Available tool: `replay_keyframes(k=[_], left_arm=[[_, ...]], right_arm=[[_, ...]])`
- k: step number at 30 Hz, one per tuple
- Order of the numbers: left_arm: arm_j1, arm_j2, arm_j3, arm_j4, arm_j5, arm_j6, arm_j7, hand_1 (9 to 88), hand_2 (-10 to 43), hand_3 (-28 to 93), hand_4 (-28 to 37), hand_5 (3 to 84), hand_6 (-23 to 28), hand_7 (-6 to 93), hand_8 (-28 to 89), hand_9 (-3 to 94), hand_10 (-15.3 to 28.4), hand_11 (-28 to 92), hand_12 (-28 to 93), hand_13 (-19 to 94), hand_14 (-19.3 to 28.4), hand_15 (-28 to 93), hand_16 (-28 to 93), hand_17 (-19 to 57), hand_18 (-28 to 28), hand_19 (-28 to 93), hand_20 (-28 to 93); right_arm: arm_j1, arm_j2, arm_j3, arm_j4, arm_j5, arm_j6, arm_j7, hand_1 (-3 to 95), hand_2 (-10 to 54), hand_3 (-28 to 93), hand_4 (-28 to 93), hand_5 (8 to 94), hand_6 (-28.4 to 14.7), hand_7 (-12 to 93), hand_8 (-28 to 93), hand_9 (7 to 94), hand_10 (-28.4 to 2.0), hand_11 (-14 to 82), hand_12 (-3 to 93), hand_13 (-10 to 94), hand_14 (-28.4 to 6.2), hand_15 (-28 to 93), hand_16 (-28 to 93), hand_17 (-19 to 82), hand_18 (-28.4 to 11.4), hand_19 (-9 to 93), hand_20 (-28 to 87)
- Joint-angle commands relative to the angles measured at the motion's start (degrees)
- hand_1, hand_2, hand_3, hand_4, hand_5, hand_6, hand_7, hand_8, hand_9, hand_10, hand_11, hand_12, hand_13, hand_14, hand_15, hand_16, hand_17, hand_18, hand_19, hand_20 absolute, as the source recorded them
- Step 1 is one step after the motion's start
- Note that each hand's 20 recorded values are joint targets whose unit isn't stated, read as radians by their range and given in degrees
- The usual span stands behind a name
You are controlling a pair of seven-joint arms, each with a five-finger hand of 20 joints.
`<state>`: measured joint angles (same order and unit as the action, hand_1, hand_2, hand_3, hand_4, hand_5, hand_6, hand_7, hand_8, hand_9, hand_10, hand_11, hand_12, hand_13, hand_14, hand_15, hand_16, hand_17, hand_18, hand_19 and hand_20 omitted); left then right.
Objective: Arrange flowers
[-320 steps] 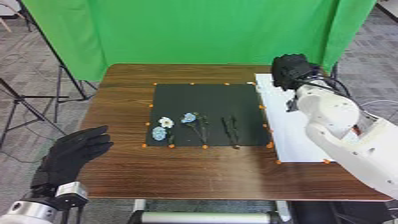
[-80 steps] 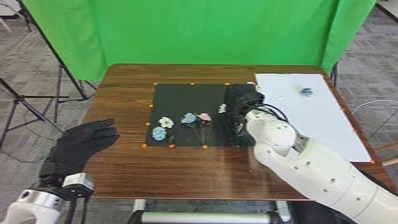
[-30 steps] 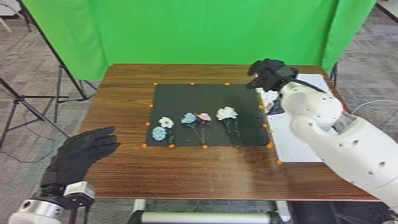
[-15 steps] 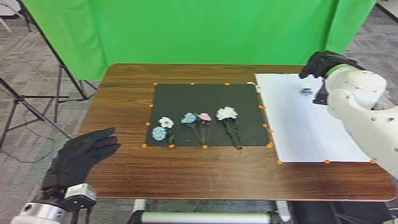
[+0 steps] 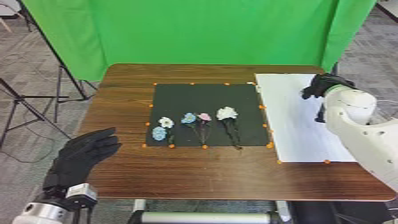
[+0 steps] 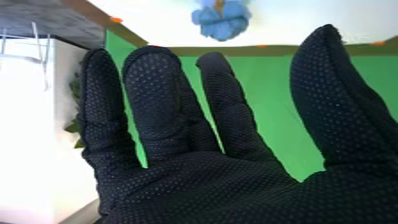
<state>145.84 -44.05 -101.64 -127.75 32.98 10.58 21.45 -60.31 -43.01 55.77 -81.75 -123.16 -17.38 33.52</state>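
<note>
In the head view my right hand point(image 5: 330, 86) is over the far right part of the white sheet point(image 5: 298, 125). The right wrist view shows that hand point(image 6: 204, 180) open, its fingers straight and nothing held, with a blue flower point(image 6: 221, 20) on the sheet beyond the fingertips. On the black mat point(image 5: 200, 95) lie a light blue flower point(image 5: 159, 133), a small white flower point(image 5: 166, 122), a blue flower point(image 5: 188, 118), a pink flower point(image 5: 205, 117) and a larger white flower point(image 5: 227, 113). My left hand point(image 5: 82, 154) is open at the table's left edge.
Orange markers point(image 5: 205, 146) line the mat and the sheet on the brown table point(image 5: 191, 175). A green curtain point(image 5: 204, 35) hangs behind the table, and a black tripod point(image 5: 62, 95) stands to the left.
My right hand has moved from the mat's far right corner rightward across the sheet, then slightly nearer, and now covers the blue flower there in the head view. The pink and larger white blooms on the mat were not there at first.
</note>
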Motion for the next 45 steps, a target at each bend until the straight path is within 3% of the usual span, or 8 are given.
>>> replay_keyframes(k=[1,11,17,25,35,36,43,45], left_arm=[[-1.0,-0.92,0.28,0.25,0.75,-1.45,-1.79,27.4,3.5,83,-16.0,46.0,13.2,19.3,-10,41.1,22.7,37,11,28,28.4,64,-14,-8.8,22.8,58,11],[-1.6,-1.12,0.62,0.26,0.89,-1.58,-1.29,27.4,3.5,83,-16.1,45.9,13.1,19.3,-10,41.1,22.7,37,11,28,28.4,64,-14,-8.8,22.7,58,11],[-1.2,-1.47,0.56,0.17,0.77,-1.23,-0.79,27.5,3.4,83,-16.0,46.0,13.2,19.2,-10,41.0,22.7,37,11,28,28.4,64,-14,-8.8,22.8,58,11],[-1.3,-1.51,0.87,0.23,0.67,-1.25,-0.77,27.4,3.5,83,-16.0,45.9,13.1,19.4,-10,41.0,22.6,37,11,28,28.4,64,-14,-8.8,22.8,58,11],[-1.7,-1.84,1.05,0.34,0.74,-1.32,-0.94,27.5,3.5,83,-15.9,45.9,13.1,19.4,-10,40.9,22.7,37,11,28,28.4,64,-14,-8.8,22.7,58,11],[-1.8,-1.71,1.18,0.38,0.71,-1.32,-0.84,27.5,3.5,83,-15.9,45.9,13.1,19.4,-10,41.0,22.7,37,11,28,28.4,64,-14,-8.8,22.8,58,11],[-1.6,-2.18,1.19,0.3,0.77,-1.28,-1.13,27.5,3.5,83,-15.9,45.9,13.1,19.5,-10,41.0,22.7,37,11,28,28.4,64,-14,-8.8,22.8,58,11],[-1.8,-2.28,1.14,0.39,0.9,-1.6,-1.47,27.5,3.4,83,-16.0,45.9,13.1,19.5,-10,41.0,22.7,37,11,28,28.4,64,-14,-8.8,22.8,58,11]], right_arm=[[1.5,-0.8,-0.6,0.5,-0.8,-0.4,0.6,21.4,-0.5,88,-27,39.9,-4.5,12,-11,42.2,-17.1,9.7,15.9,59,-9.1,83,13,25,-19.9,81,15],[3.0,-3.6,-0.2,3.5,-1.2,-4.3,0.8,21.1,-0.6,88,-27,36.6,-3.8,12,-10,41.0,-17.2,8.8,15.9,59,-9.8,84,13,24,-20.3,81,15],[3.5,-4.9,0.3,5.0,-0.5,-7.8,2.0,16.3,4.0,88,-26,35.7,-3.7,10,-10,39.4,-18.5,8.1,16.0,58,-11.7,85,13,23,-21.1,80,15],[0.0,-5.0,3.3,3.5,-3.0,-9.6,1.2,18.2,2.9,88,-26,37.2,-3.4,11,-10,40.1,-16.6,8.8,16.3,58,-12.1,86,13,22,-21.4,80,15],[-2.1,-5.8,5.9,6.1,-6.5,-7.9,-1.9,29.1,-5.0,89,-28,48.5,-4.0,17,-12,51.7,-10.4,17.3,15.5,63,-8.0,83,13,25,-19.7,80,14],[-4.2,-4.8,7.1,3.9,-6.6,-7.3,-1.7,30.1,-5.3,89,-28,49.5,-4.0,17,-12,52.6,-9.9,18.2,15.4,64,-7.4,83,13,26,-19.5,80,13],[-7.0,-4.9,9.9,3.4,-6.5,-4.0,-1.3,38.0,-8.7,88,-28,58.3,-1.4,25,-16,61.8,-9.6,24.7,15.4,67,-5.0,81,15,27,-17.7,81,12],[-8.0,-4.8,11.0,3.2,-8.4,-4.2,-2.4,41.9,-9.3,86,-28,60.9,-0.7,29,-10,66.7,-9.3,25.1,17.3,69,-4.3,80,16,29,-17.0,81,11]])
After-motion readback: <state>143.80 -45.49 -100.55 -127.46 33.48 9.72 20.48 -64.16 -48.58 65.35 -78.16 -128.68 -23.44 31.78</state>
